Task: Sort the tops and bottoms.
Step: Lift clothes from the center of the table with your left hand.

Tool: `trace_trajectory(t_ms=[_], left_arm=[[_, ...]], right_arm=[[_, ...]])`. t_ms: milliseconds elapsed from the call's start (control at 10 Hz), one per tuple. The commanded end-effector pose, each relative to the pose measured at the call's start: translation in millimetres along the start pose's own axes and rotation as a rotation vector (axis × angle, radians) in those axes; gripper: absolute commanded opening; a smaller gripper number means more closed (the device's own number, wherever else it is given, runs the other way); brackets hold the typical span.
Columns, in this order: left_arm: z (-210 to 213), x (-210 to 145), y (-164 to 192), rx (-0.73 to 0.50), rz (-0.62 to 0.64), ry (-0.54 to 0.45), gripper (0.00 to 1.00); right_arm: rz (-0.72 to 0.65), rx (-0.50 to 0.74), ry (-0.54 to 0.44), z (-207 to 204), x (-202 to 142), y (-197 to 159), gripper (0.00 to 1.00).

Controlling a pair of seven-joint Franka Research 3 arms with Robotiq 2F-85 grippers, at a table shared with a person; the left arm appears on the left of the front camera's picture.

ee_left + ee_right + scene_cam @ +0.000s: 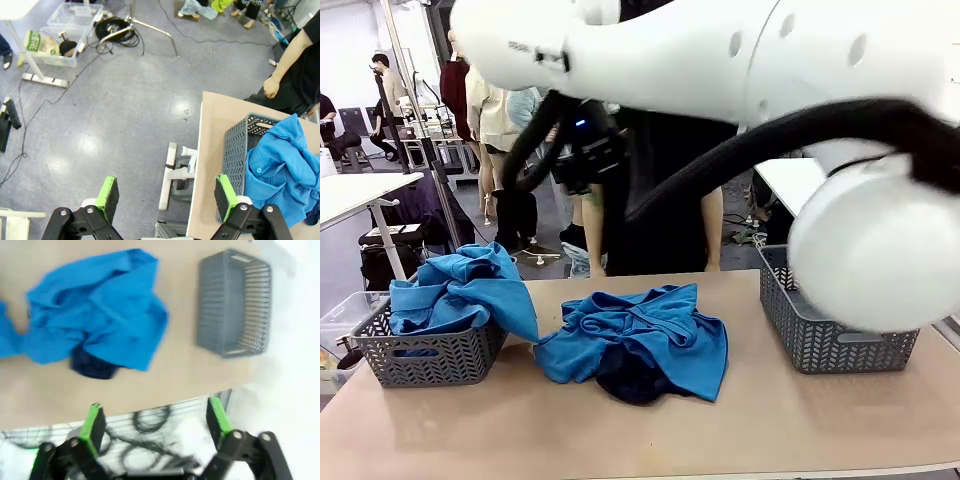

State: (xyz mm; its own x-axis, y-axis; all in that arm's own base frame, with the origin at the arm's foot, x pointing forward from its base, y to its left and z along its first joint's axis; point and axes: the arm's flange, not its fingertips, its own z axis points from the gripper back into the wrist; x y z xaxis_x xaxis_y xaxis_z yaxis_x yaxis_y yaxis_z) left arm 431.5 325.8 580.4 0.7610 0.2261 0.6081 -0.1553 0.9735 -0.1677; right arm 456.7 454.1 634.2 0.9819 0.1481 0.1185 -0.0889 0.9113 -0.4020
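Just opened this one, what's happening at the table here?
Sorting is partly done. One blue top lies heaped in the left grey basket, spilling over its rim. Another blue top sits crumpled mid-table over the dark navy bottoms. The right grey basket stands apart from that pile. The left gripper and right gripper are open, holding nothing. A person stands at the far side.

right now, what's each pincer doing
Left pincer: open, holding nothing.
Right pincer: open, holding nothing.

Bright blue tops (660, 322), near-black navy bottoms (626, 382), grey lattice baskets (820, 345), tan table (740, 430)
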Motion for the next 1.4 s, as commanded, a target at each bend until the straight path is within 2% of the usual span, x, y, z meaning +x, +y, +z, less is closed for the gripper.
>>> trace_trajectory(t_ms=[0, 100, 200, 400, 500, 1000, 1100, 1300], left_arm=[[1, -3, 2, 0.009, -0.019, -0.005, 1.00], [1, -3, 2, 0.009, -0.019, -0.005, 1.00], [1, -3, 2, 0.009, -0.019, -0.005, 1.00], [1, -3, 2, 0.009, -0.019, -0.005, 1.00], [1, -3, 2, 0.009, -0.019, -0.005, 1.00], [1, -3, 2, 0.009, -0.019, -0.005, 1.00], [1, -3, 2, 0.009, -0.019, -0.005, 1.00], [1, -3, 2, 0.009, -0.019, -0.005, 1.00]], right_arm=[[0.039, -0.099, -0.060, -69, -60, -61, 1.00], [0.022, -0.130, -0.031, -92, -80, -85, 1.00], [-0.027, -0.078, -0.005, -113, -101, -108, 1.00], [-0.136, 0.010, -0.051, -164, -149, -142, 1.00], [-0.011, -0.093, 0.025, -55, -42, -97, 1.00], [-0.028, -0.071, 0.017, -65, -50, -98, 1.00], [0.014, -0.041, -0.026, -80, -67, -123, 1.00], [-0.024, 0.068, -0.025, -123, -112, -174, 1.00]])
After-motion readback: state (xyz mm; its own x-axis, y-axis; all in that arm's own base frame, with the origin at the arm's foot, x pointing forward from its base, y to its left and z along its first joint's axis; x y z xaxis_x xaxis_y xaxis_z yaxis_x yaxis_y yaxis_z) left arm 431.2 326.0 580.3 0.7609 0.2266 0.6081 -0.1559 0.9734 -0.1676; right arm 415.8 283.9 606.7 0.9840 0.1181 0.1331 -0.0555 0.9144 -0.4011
